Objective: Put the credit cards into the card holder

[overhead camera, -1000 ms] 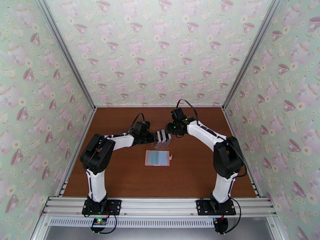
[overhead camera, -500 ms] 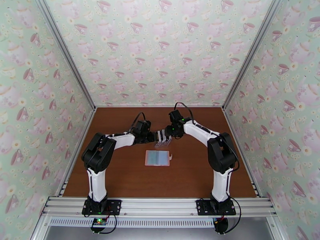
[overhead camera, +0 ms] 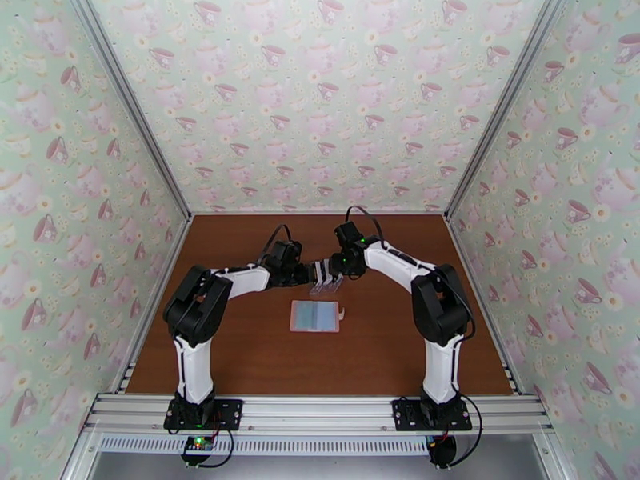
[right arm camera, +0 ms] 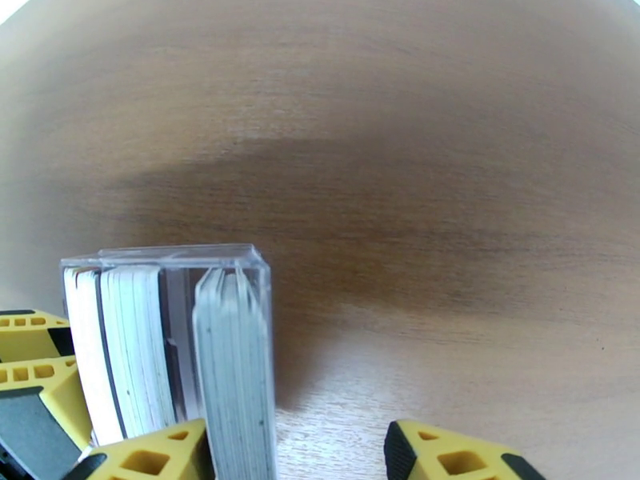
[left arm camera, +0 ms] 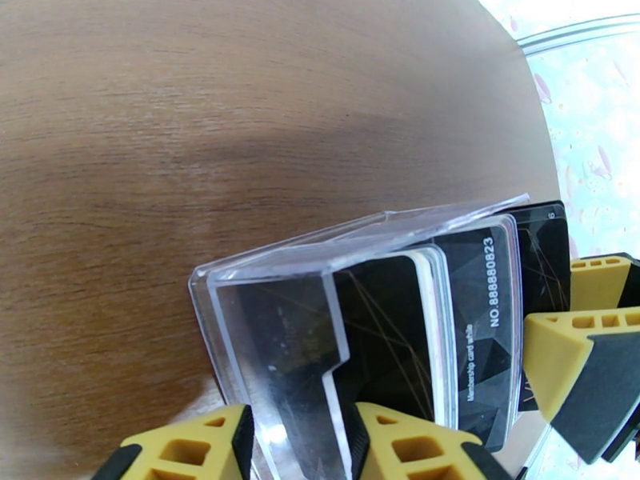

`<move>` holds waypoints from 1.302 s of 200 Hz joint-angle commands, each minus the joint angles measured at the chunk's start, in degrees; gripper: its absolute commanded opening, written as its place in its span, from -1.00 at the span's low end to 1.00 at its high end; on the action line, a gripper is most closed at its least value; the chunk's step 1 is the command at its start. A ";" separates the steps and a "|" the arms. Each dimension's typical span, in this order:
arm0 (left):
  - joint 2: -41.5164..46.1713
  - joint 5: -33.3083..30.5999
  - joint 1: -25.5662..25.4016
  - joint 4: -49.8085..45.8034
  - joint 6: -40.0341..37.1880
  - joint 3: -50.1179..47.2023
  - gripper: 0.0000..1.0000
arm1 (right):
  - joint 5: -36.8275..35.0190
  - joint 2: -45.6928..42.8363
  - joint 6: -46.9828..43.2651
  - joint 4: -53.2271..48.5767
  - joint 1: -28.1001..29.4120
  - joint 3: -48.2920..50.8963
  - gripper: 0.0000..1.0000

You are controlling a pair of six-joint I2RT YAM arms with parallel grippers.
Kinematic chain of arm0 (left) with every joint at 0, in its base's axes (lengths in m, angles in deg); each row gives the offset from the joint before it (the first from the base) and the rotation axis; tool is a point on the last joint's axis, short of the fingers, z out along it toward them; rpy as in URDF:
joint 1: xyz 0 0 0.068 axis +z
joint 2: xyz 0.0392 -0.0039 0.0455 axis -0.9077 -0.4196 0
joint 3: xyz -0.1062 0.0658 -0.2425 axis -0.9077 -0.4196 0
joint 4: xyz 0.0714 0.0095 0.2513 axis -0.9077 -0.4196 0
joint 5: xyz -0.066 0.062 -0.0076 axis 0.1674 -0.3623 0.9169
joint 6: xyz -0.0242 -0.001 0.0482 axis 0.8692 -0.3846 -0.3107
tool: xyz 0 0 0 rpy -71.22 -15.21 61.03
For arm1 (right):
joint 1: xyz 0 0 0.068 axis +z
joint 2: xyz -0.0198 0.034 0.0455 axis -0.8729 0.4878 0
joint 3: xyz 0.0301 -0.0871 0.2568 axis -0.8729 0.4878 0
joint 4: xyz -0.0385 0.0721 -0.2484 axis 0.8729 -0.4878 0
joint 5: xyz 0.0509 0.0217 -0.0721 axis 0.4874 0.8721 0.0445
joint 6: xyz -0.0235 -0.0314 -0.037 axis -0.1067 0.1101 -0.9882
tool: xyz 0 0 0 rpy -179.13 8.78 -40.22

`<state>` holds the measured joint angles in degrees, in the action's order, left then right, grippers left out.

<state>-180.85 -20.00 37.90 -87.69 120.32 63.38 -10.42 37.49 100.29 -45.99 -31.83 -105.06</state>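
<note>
Left claw (left arm camera: 300,432) clamps one end of the clear rack (left arm camera: 264,314) at mid-table; right claw (right arm camera: 296,451) stands released, jaws straddling the cards (right arm camera: 232,362) upright in it. Pink wallet (overhead camera: 318,316) lies open just nearer the near edge of the table (overhead camera: 240,346). Risk: pinching several cards together, or the rack slipping and tipping when pulled.

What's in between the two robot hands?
A clear plastic rack holding black and white cards sits between the left gripper and the right gripper, seen from the top view and both wrist views.
</note>
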 commanded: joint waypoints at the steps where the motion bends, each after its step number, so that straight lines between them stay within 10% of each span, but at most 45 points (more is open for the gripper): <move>1: -2.50 -1.03 0.40 -3.79 -0.13 0.51 -0.23 | -4.75 0.57 -1.25 -2.53 -0.14 -1.73 0.19; 260: -3.28 -0.33 0.78 -4.51 0.26 0.94 -0.23 | -6.20 -1.21 -1.52 -5.51 0.55 -6.03 -0.42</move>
<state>-181.24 -19.76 38.17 -88.31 120.37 64.01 -13.81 37.45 99.37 -48.57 -31.11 -109.48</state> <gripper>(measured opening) 0.385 0.326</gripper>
